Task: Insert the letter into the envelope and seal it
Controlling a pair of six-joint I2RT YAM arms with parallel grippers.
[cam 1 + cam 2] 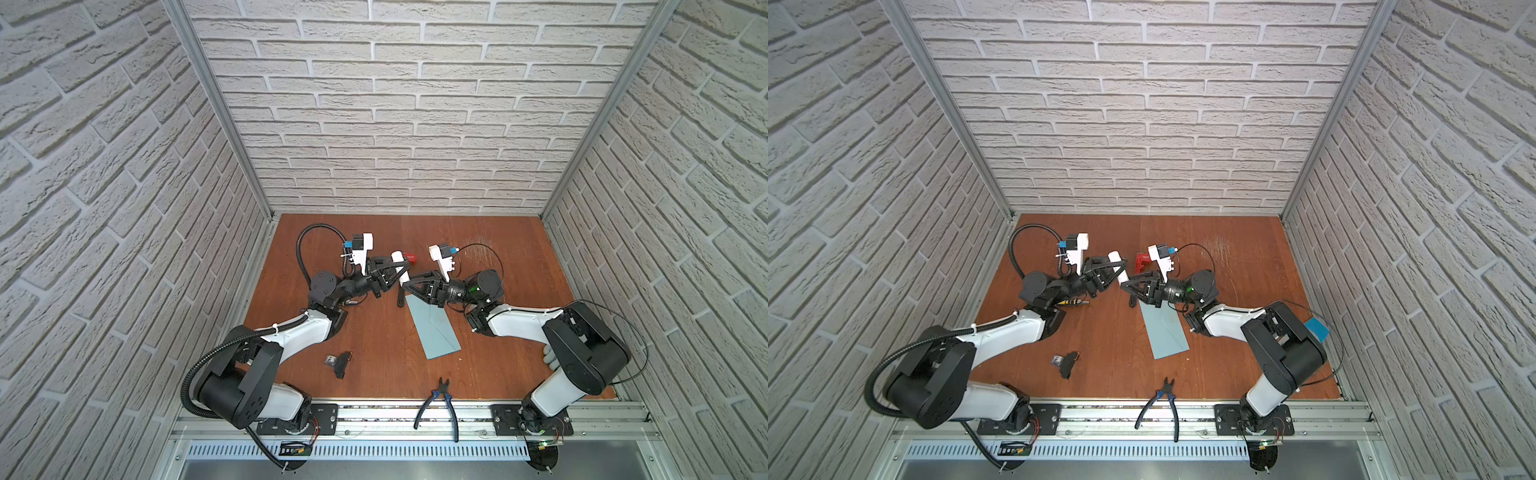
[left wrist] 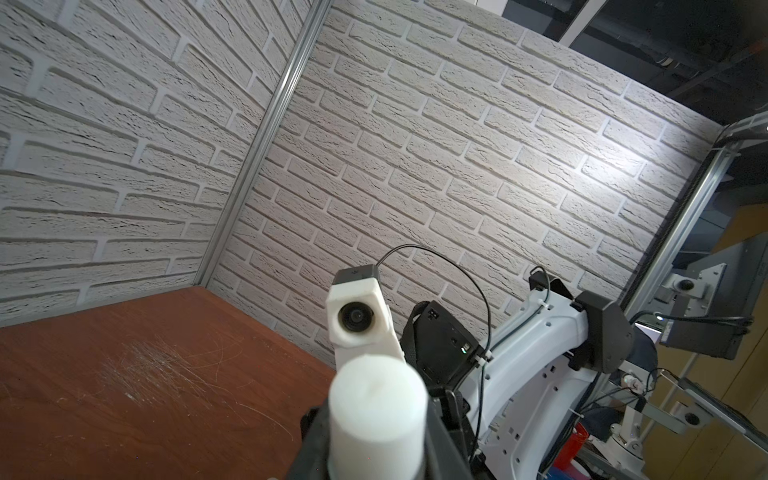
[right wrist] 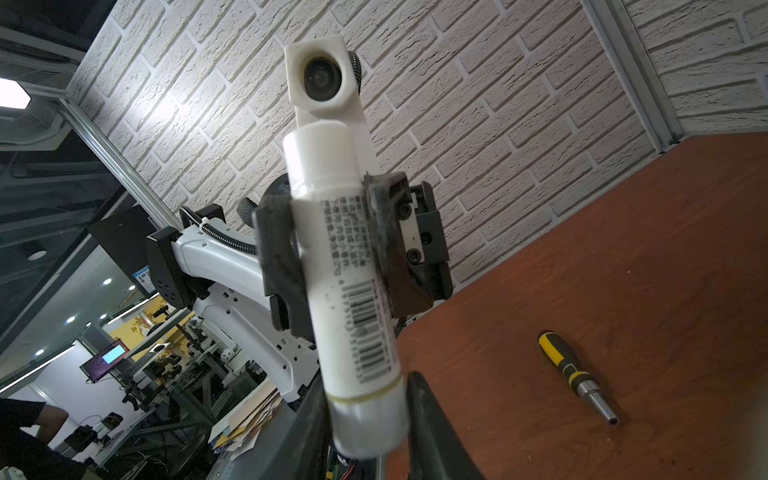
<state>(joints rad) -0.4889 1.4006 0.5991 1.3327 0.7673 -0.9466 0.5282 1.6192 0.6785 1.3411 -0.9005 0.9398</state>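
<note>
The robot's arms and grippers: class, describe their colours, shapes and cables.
Both arms have white shells and black joints. The left arm carries a thick ribbed black conduit, the right arm a thin black cable. The left gripper and right gripper are black triangular frames, each with a white camera block.

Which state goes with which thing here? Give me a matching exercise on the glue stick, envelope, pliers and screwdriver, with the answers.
Things:
1. glue stick
2. envelope
3. pliers
4. screwdriver

States:
A. handles lying over the front metal rail
B. yellow-and-black handle, lying on the table
C. clamped in the left gripper, off the table
D. light blue, flat on the table

Pairs: 1-C, 2-D, 3-A, 4-B.
</note>
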